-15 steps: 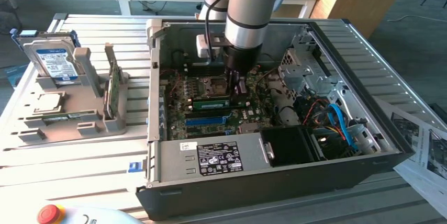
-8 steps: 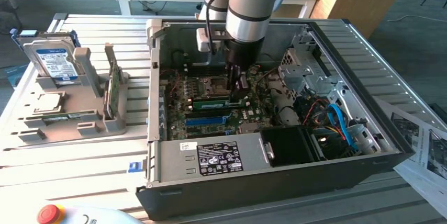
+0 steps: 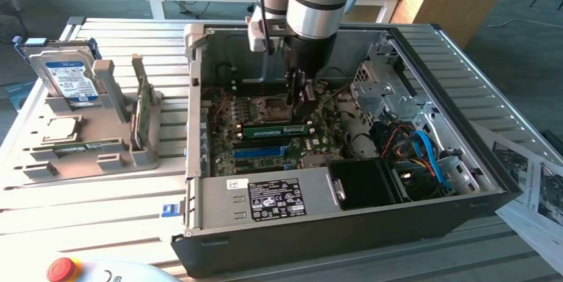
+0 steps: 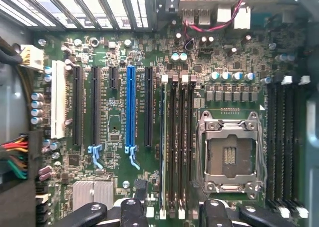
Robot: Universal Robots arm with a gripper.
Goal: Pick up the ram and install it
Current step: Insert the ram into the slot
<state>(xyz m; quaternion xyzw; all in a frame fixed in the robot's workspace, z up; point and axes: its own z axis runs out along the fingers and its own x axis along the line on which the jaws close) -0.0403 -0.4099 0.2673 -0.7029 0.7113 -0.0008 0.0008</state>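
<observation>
Exterior view first: we've got the thin green ram stick with black chips (image 3: 274, 129) standing on edge in a slot just beside the silver square CPU socket (image 3: 268, 105), inside the black tower case (image 3: 352, 229). It looks seated to us, though we can't swear the clips are latched. The hand (image 3: 302, 101) hangs over the socket area, jaws partly open, holding nothing. We'd guess the stick is light, stiff and pretty fragile, so it's best pinched along its bare top edge, off the chips and contacts. Well away from the socket, outside the case, a grey plastic holder (image 3: 115, 157) on the white slatted counter (image 3: 88, 196) carries a blue-labelled hard drive (image 3: 70, 78) and a broader green card (image 3: 141, 114) on edge.

Wrist view: the ram (image 4: 163, 147) shows as a pale thin edge in the slot row just beside the socket (image 4: 229, 154). The hand (image 4: 172, 213) sits open astride that row, not touching. The long blue slot (image 4: 130, 107) lies beyond the ram from the socket, so it's tight quarters.
</observation>
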